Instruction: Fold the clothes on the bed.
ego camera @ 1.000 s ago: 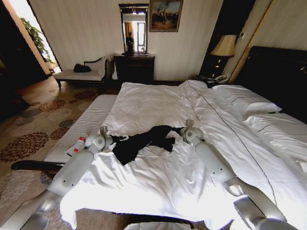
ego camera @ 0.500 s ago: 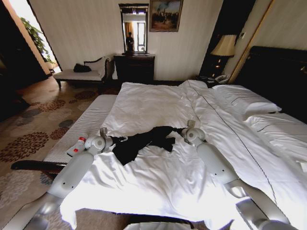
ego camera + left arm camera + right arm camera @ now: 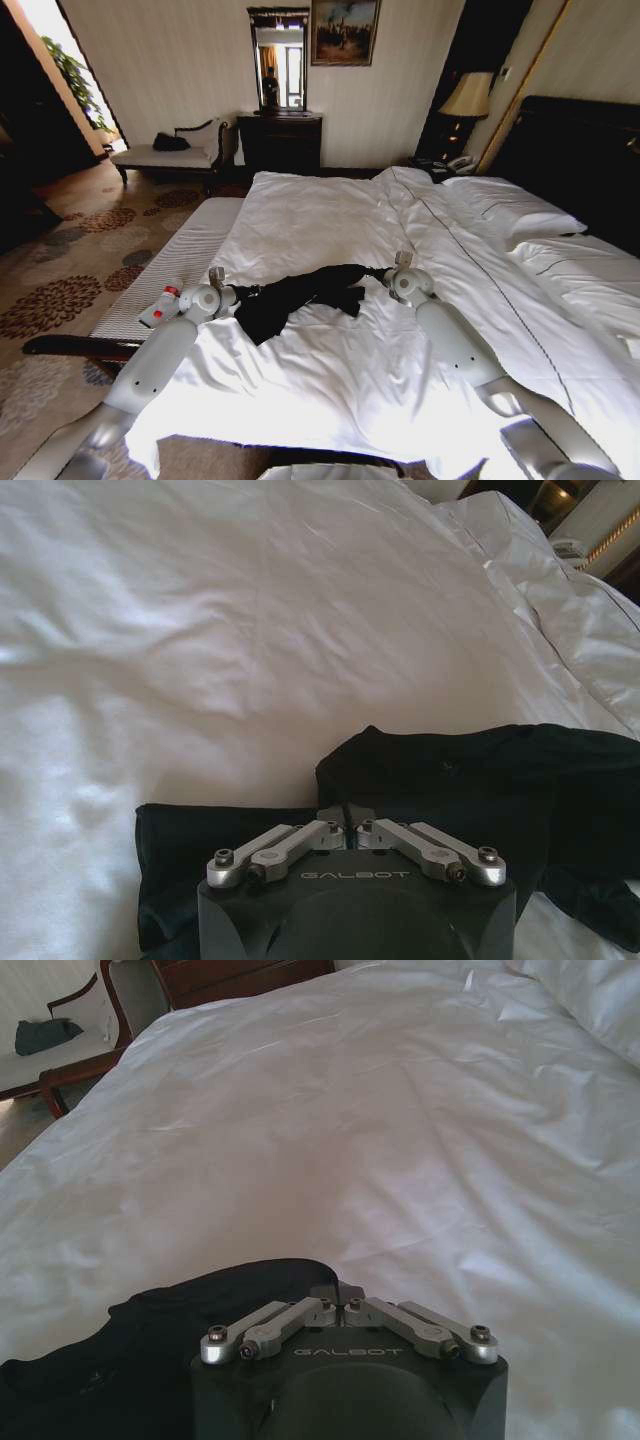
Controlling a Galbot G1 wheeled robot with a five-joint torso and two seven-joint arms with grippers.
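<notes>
Right gripper [image 3: 385, 273] shifted outward vs 1 s ago, away from left gripper [image 3: 243, 291], so the black T-shirt [image 3: 300, 295] is pulled into a longer strip btwn them. Both grippers pinched closed on T-shirt fabric, one at each end, fingers [image 3: 345, 815] meeting on cloth. T-shirt lies on white duvet [image 3: 330, 225] near foot of the bed [image 3: 590, 150], well apart from pillows [image 3: 505, 210].

One black T-shirt [image 3: 300, 292] lies on one bed [image 3: 330, 215]. Two grippers sit at it, the left gripper [image 3: 247, 291] and the right gripper [image 3: 378, 272]. Two pillows [image 3: 510, 210] rest by the headboard. One small bottle [image 3: 158, 306], one bench [image 3: 165, 155], one lamp [image 3: 466, 97], one mirror [image 3: 279, 60] and one painting [image 3: 344, 31] complete the count.
</notes>
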